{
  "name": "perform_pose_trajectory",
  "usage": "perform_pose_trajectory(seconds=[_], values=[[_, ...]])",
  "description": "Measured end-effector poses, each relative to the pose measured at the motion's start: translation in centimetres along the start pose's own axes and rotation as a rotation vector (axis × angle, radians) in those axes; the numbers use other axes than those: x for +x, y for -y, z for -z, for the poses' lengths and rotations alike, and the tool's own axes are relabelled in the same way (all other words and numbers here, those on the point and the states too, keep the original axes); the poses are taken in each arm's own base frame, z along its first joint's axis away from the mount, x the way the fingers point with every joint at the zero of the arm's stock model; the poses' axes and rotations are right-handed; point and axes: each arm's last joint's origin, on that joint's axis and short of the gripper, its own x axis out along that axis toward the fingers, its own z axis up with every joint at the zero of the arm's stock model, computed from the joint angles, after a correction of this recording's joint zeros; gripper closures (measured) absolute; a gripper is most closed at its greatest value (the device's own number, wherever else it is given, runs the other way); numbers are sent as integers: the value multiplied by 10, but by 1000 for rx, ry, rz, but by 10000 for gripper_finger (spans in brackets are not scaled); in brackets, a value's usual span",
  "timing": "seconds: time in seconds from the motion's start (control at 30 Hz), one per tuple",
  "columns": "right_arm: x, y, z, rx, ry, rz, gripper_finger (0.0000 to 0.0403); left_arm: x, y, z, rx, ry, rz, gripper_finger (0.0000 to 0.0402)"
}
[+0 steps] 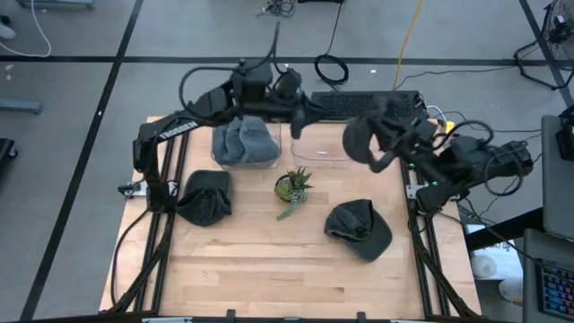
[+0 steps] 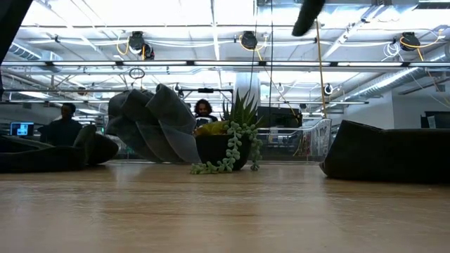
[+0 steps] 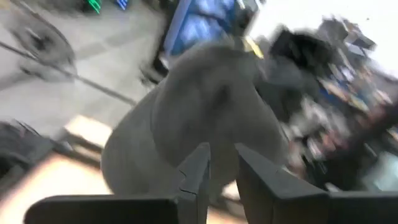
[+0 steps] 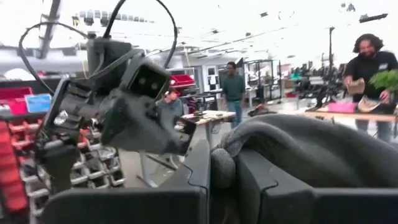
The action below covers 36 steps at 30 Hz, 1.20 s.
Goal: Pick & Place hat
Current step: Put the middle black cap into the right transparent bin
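Overhead, your right gripper (image 1: 375,144) is raised at the back of the table (image 1: 260,269) and clamped on a dark hat (image 1: 359,142), which hangs over a clear bin (image 1: 325,144). Your left gripper (image 1: 300,115) sits just beside it, at the back edge near a second clear bin (image 1: 244,154) that already contains a grey hat (image 1: 244,139). Two more dark hats lie on the wood: one at the left side (image 1: 204,196), one toward the right (image 1: 357,229). A small potted succulent (image 1: 292,187) stands between them.

From table height, you see the plant (image 2: 228,144) in the middle, the grey hat in its bin (image 2: 151,123) behind and left of it, and the two resting hats at the edges (image 2: 42,156) (image 2: 385,151). People show in the room beyond.

Your left wrist camera is motion-blurred; its fingers (image 3: 198,174) stand with only a narrow gap and nothing between them, and the held hat (image 3: 205,118) fills the view ahead.

Your right wrist camera shows its fingers (image 4: 199,168) pinching a fold of the hat (image 4: 311,149), with the left arm's wrist (image 4: 134,102) close in front.
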Motion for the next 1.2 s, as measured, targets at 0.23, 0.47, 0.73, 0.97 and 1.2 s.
perform_pose_trajectory(seconds=[0.23,0.47,0.73,0.97,1.2], values=[[-19,18,-7,156,-45,-63,378,-31,-3,8,-52,-268,97,317],[-30,28,-2,278,-150,-214,378,-77,19,23,-54,-506,86,316],[-23,33,13,149,-255,-262,378,-133,55,33,148,-644,50,316],[-4,37,24,-10,-293,-312,378,-164,72,28,294,-563,-143,316],[22,55,39,-100,-401,-335,378,-173,79,21,398,-472,-162,316]])
